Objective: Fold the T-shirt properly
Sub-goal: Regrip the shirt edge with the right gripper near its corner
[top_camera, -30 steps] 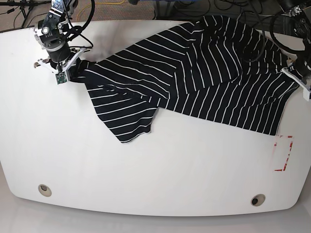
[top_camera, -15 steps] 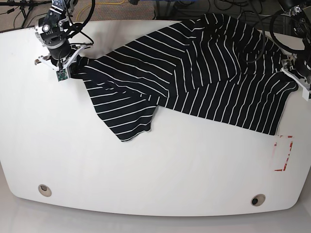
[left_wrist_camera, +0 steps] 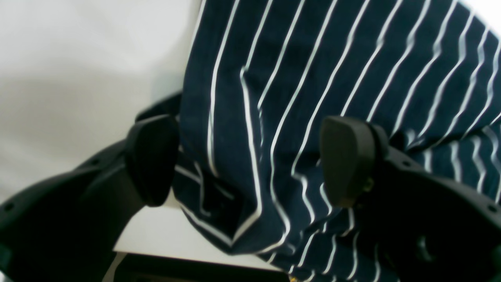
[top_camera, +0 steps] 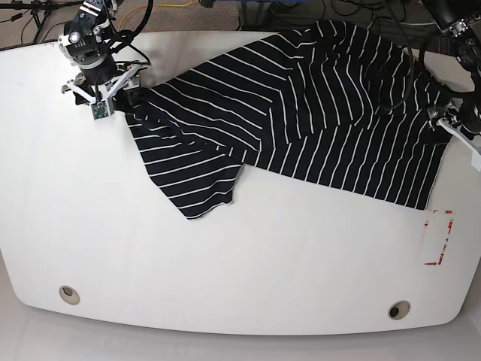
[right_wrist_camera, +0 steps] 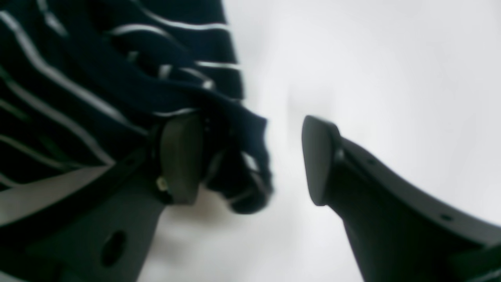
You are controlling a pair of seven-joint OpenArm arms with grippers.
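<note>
The T-shirt (top_camera: pixel 301 120), black with thin white stripes, lies crumpled across the far half of the white table (top_camera: pixel 248 263), one flap reaching toward the middle. My right gripper (top_camera: pixel 114 94) stands at the shirt's left corner. In the right wrist view that gripper (right_wrist_camera: pixel 250 158) is open, with a bunched corner of the T-shirt (right_wrist_camera: pixel 242 172) resting against one finger (right_wrist_camera: pixel 182 156). My left gripper (top_camera: pixel 453 124) is at the shirt's right edge. In the left wrist view it (left_wrist_camera: pixel 250 160) is open wide, and loose T-shirt (left_wrist_camera: pixel 274 117) fabric lies between the spread fingers (left_wrist_camera: pixel 348 160).
A red-marked rectangle (top_camera: pixel 438 237) sits on the table near the right edge. Two round grommets (top_camera: pixel 69 293) (top_camera: pixel 398 309) lie near the front edge. Cables (top_camera: pixel 188 11) run on the floor beyond the far edge.
Both grippers have opened and let go of the shirt's corners. The right arm barely moved, and the left corner stayed about where it was. The left arm shifted slightly.
</note>
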